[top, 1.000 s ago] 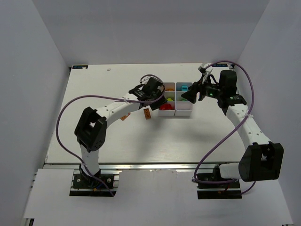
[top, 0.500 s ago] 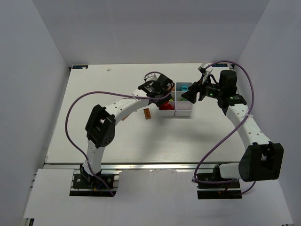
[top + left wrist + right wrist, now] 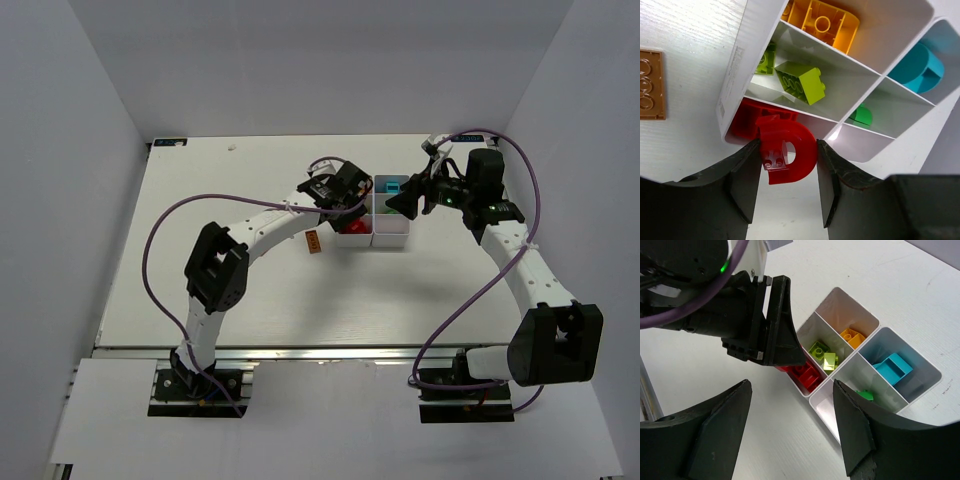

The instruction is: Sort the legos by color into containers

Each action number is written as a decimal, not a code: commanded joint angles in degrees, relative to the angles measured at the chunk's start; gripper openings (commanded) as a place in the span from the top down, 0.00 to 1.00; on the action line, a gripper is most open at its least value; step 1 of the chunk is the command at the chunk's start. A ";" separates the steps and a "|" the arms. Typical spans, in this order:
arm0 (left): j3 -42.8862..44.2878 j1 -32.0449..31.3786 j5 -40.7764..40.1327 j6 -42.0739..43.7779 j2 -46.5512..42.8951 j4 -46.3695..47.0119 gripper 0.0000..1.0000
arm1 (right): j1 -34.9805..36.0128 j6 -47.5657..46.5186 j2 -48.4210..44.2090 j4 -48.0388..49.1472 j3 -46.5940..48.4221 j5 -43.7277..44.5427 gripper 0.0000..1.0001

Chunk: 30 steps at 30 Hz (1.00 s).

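The containers are one white six-compartment tray (image 3: 392, 238), also shown as tray (image 3: 735, 75) and tray (image 3: 845, 305). My left gripper (image 3: 788, 150) is shut on a red arch-shaped lego (image 3: 800, 150), held just above the tray's near-left compartment, where a red brick (image 3: 747, 122) lies. In the top view the left gripper (image 3: 350, 200) is over the tray's left column. An orange brick (image 3: 822, 22), lime bricks (image 3: 800, 82), a teal piece (image 3: 917, 67) and a green piece (image 3: 860, 116) sit in other compartments. My right gripper (image 3: 790, 385) hangs open and empty above the tray's right side.
A brown flat lego (image 3: 312, 241) lies on the table left of the tray, also seen as the brown lego (image 3: 650, 85). The left arm's fingers (image 3: 775, 330) fill the space over the red compartment. White walls enclose the table.
My left arm has swung right, carrying the red arch from beside the tray's left edge to over its left column. The right arm has stayed still.
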 commanded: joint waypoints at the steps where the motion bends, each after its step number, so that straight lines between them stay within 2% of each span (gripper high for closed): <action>1: 1.48 -0.25 -0.67 -0.33 0.44 -1.04 0.45 | -0.19 -0.21 -1.45 1.63 -0.56 -0.27 0.29; 12: 1.92 -0.34 -0.67 -0.15 1.32 -0.95 0.38 | -0.46 -0.12 -1.89 1.72 -1.26 -0.27 0.29; 15: 2.18 -0.25 -0.76 0.02 0.97 -0.86 0.31 | -0.46 -0.12 -1.98 1.72 -1.44 -0.36 0.29; 16: 2.18 -0.34 -0.76 0.11 0.97 -0.78 0.27 | -0.46 -0.12 -1.98 1.72 -1.44 -0.44 0.28; 17: 2.18 -0.34 -0.76 0.02 0.88 -0.86 0.02 | -0.54 -0.12 -1.98 1.80 -1.44 -0.45 0.29; 30: 1.57 -0.34 -0.50 0.46 -1.49 0.45 0.02 | -0.46 0.14 -1.89 1.89 -1.71 -0.71 0.29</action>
